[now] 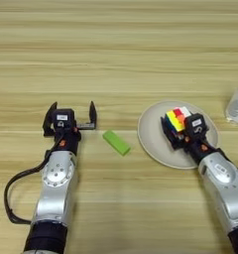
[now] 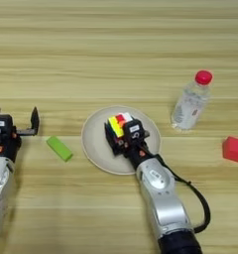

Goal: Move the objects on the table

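My right gripper is over the round white plate, shut on the multicoloured Rubik's cube. Whether the cube rests on the plate or hangs just above it I cannot tell. A small flat green block lies on the wooden table between the plate and my left gripper. That gripper stands open with nothing between its fingers, a little to the left of the green block. A small red block sits at the far right.
A clear plastic bottle with a red cap stands upright just right of the plate, between it and the red block. Black cables loop beside both forearms near the table's front.
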Controlling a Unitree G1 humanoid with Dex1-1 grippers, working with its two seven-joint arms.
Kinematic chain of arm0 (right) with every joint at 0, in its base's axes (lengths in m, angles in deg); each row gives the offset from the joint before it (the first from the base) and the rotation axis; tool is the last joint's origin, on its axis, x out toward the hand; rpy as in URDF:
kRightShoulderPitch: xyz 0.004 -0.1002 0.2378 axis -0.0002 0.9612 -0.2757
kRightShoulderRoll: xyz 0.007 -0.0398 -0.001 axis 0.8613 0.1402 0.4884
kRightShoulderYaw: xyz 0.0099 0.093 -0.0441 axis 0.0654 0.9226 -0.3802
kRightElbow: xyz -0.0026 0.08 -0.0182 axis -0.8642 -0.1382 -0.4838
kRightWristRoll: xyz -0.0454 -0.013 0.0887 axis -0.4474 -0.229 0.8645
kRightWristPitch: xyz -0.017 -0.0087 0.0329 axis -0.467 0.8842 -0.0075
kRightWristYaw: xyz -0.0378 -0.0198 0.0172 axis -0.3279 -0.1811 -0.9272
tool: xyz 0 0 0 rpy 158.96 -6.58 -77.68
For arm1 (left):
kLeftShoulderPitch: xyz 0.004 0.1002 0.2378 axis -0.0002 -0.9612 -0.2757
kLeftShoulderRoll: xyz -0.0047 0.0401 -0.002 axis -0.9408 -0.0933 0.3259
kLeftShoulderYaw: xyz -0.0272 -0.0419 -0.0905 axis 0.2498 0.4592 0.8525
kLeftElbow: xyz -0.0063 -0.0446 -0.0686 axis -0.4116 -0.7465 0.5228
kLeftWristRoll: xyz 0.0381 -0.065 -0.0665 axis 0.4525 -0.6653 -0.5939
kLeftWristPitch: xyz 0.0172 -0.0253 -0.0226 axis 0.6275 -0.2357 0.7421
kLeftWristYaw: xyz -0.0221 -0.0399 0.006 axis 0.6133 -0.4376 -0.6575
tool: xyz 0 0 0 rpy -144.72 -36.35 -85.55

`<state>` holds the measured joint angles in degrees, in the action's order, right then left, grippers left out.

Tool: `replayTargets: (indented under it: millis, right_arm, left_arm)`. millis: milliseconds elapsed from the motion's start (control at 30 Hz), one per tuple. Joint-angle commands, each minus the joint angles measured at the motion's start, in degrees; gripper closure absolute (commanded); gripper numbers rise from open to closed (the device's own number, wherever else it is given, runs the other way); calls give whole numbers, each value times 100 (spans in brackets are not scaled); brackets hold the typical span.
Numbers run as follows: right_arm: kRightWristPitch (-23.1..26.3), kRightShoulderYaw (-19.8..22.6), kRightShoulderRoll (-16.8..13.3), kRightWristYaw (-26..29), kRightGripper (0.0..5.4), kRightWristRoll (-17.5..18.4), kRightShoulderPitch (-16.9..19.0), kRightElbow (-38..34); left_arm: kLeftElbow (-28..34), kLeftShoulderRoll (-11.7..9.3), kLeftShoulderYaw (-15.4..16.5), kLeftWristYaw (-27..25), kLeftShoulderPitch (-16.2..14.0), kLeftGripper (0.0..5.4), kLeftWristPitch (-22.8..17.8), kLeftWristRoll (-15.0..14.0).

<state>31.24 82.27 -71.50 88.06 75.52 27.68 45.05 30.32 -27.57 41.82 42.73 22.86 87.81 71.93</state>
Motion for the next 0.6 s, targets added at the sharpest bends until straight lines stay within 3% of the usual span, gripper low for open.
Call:
replayTargets:
  millis: [33,133,300,433,600]
  right_arm:
    - [-110,-26,34,66,205,-27,-145,183]
    - [-153,-19,43,64,205,-62,-172,295]
    - [-246,-28,43,25,133,-153,-182,351]
    - [-107,84,124,123,94,140,-106,62]
    - [-206,61,38,146,30,100,50,-476]
  left_arm:
    - [37,-8,-24,8,37,0,-4,41]
    - [42,-10,-26,10,42,0,-13,43]
    - [-8,-24,-17,5,78,0,-10,42]
    - [-39,-32,-11,-3,93,0,3,39]
    - [-7,-43,-2,-5,67,0,-3,36]
